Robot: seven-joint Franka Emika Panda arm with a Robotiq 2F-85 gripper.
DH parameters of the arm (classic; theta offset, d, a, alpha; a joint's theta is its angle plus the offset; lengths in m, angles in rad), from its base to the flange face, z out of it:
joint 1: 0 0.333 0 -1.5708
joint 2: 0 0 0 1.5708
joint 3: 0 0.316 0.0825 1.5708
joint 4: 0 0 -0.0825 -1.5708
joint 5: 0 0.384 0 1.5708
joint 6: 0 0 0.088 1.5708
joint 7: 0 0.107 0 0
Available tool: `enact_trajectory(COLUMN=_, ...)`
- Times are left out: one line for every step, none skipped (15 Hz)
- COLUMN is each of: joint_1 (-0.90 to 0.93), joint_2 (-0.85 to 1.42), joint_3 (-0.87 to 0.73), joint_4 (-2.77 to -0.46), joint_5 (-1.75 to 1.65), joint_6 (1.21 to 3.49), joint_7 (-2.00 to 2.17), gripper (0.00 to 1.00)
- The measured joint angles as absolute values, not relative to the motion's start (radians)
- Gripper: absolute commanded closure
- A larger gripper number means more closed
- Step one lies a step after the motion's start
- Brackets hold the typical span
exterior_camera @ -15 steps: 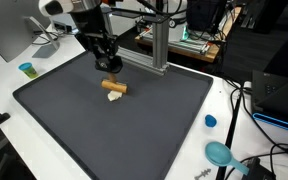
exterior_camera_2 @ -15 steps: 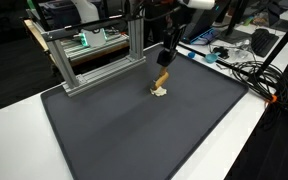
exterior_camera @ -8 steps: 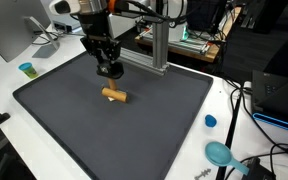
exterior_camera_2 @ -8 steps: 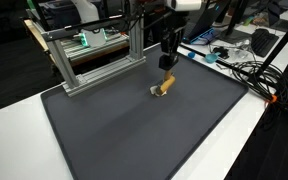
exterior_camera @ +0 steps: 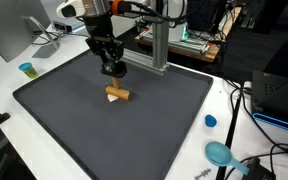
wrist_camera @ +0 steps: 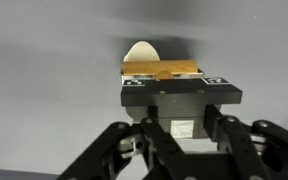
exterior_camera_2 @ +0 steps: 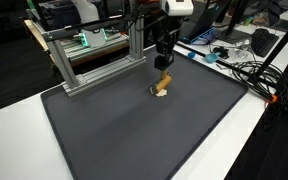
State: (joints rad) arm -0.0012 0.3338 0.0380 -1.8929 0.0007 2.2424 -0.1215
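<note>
Bench is a white table, with a dark grey mat covering most of the top. The mat reads flat and matte in both exterior views. An aluminium frame stands at the mat's far edge, with white and green equipment behind it. I see a monitor off one corner and a small teal cup near it on the table. The opposite strip of table carries a blue cap, a teal scoop and a tangle of cables. The room beyond is dim lab clutter, too dark to sort out. Light over the bench is even, shadows soft. In the wrist view the mat shows plain grey.
</note>
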Motion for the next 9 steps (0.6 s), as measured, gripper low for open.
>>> enact_trajectory(joint_1=-0.004, joint_2=0.338, joint_3=0.038, joint_4=-1.883, joint_5=0.005, joint_6=2.211, joint_7=-0.136, gripper=0.79)
enact_trajectory(joint_1=-0.009, joint_2=0.343, joint_3=0.038, joint_4=-1.872, joint_5=0.011, joint_6=2.185, joint_7=-0.155, gripper=0.79)
enact_trajectory(joint_1=-0.013, joint_2=0.350, joint_3=0.039, joint_4=-1.858, joint_5=0.018, joint_6=2.164, joint_7=-0.174, gripper=0.79)
enact_trajectory(joint_1=-0.018, joint_2=0.359, joint_3=0.039, joint_4=-1.843, joint_5=0.024, joint_6=2.145, joint_7=-0.191, gripper=0.79)
enact_trajectory(joint_1=-0.022, joint_2=0.367, joint_3=0.039, joint_4=-1.828, joint_5=0.030, joint_6=2.127, joint_7=-0.205, gripper=0.79)
enact_trajectory(joint_1=-0.025, joint_2=0.376, joint_3=0.039, joint_4=-1.814, joint_5=0.034, joint_6=2.109, joint_7=-0.216, gripper=0.79)
enact_trajectory(joint_1=-0.028, joint_2=0.382, joint_3=0.039, joint_4=-1.801, joint_5=0.036, joint_6=2.089, joint_7=-0.222, gripper=0.79)
enact_trajectory(joint_1=-0.031, joint_2=0.388, joint_3=0.039, joint_4=-1.793, joint_5=0.036, joint_6=2.070, joint_7=-0.224, gripper=0.79)
enact_trajectory(joint_1=-0.032, joint_2=0.391, joint_3=0.039, joint_4=-1.792, joint_5=0.036, joint_6=2.054, joint_7=-0.224, gripper=0.79)
